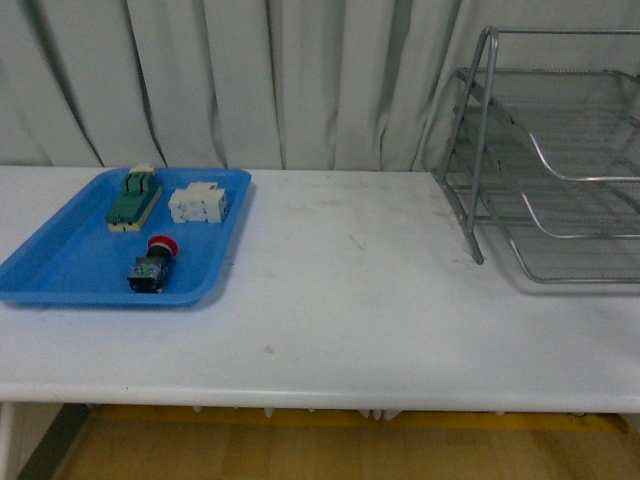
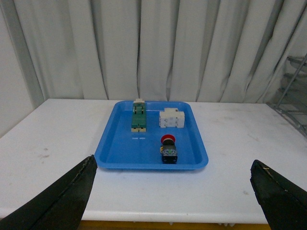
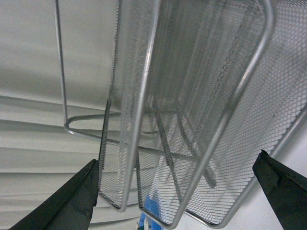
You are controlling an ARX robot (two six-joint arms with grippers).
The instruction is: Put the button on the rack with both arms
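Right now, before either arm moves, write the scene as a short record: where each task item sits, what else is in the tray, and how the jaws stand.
button: lying in the blue tray, near its front edge, red cap toward the curtain
rack: on the table, far right, apart from the tray
other tray contents: green and cream switch, white terminal block, both behind the button
left jaws: open, nothing between, facing the tray
right jaws: open, nothing between, close to the rack's mesh
task state: button not yet picked up

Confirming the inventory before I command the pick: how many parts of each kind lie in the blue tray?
Red-capped push-button with black body: 1
White terminal block: 1
Green and cream switch: 1
Total: 3, all inside the shallow blue plastic tray
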